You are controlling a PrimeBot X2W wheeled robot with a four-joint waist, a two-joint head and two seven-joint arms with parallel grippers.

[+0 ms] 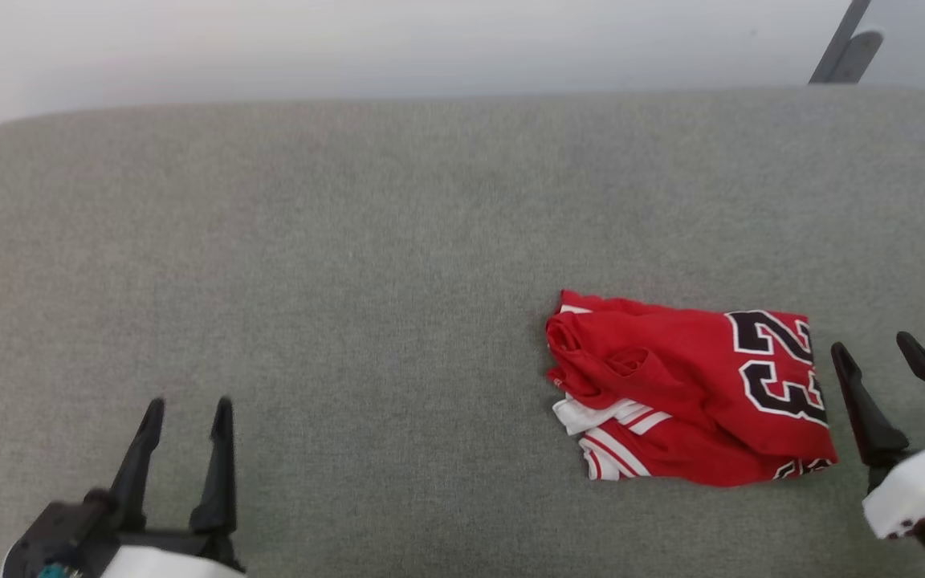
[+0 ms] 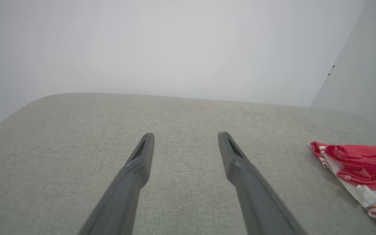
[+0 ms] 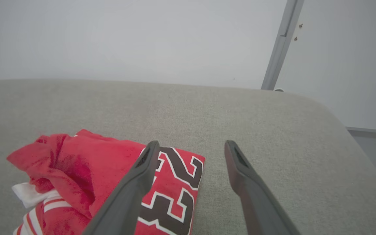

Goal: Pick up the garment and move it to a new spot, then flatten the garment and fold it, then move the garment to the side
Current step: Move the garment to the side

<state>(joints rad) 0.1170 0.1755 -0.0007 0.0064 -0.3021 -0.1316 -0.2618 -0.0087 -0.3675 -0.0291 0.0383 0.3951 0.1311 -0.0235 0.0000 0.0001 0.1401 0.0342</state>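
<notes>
The garment (image 1: 687, 389), a red jersey with a black white-edged "23" and white-and-red striped trim, lies folded into a small bundle at the right of the grey padded surface (image 1: 350, 241). My right gripper (image 1: 876, 347) stands open just to the right of it, holding nothing; in the right wrist view its left finger (image 3: 132, 189) hangs over the garment (image 3: 77, 173). My left gripper (image 1: 188, 408) is open at the lower left, far from the garment, above bare fabric. In the left wrist view my left gripper (image 2: 185, 137) is open too, and the garment's (image 2: 361, 166) edge lies at the far right.
The grey padded surface has rounded corners and ends at a pale wall behind. A grey metal post (image 1: 844, 44) rises at the back right; in the right wrist view this post (image 3: 281, 42) stands past the surface's far edge.
</notes>
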